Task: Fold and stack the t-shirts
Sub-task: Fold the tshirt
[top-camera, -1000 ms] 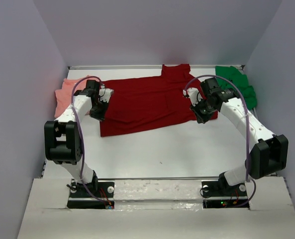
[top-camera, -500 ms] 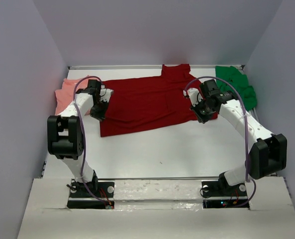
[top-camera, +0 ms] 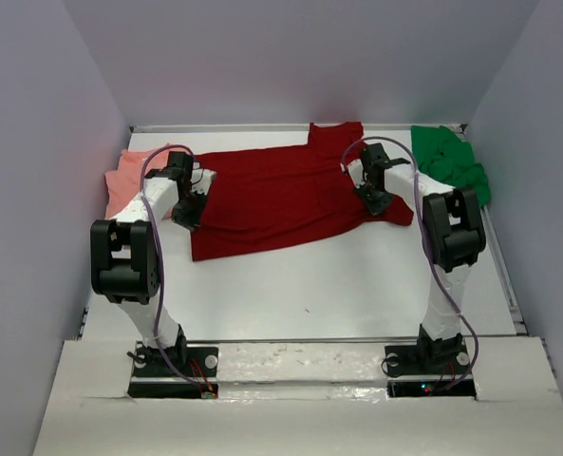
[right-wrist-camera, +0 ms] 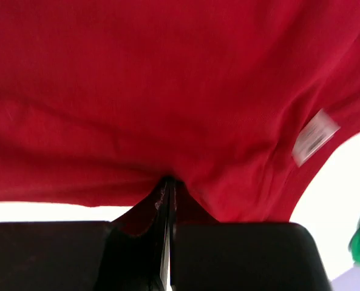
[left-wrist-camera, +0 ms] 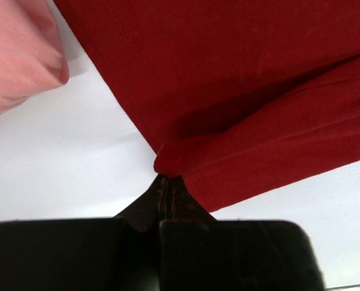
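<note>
My left tool [left-wrist-camera: 166,182] and right tool [right-wrist-camera: 167,182] pinch edges of the dark red cloth t-shirt [top-camera: 281,195]; soft and light, it should sag.

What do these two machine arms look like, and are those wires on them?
The left arm and right arm share white tubular links and chunky black joint blocks. A thin purple cable loops along each. The left pincer and right pincer are black, with two flat fingers.

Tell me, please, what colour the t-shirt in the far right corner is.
That t-shirt is bright green; the top external view shows it best.
</note>
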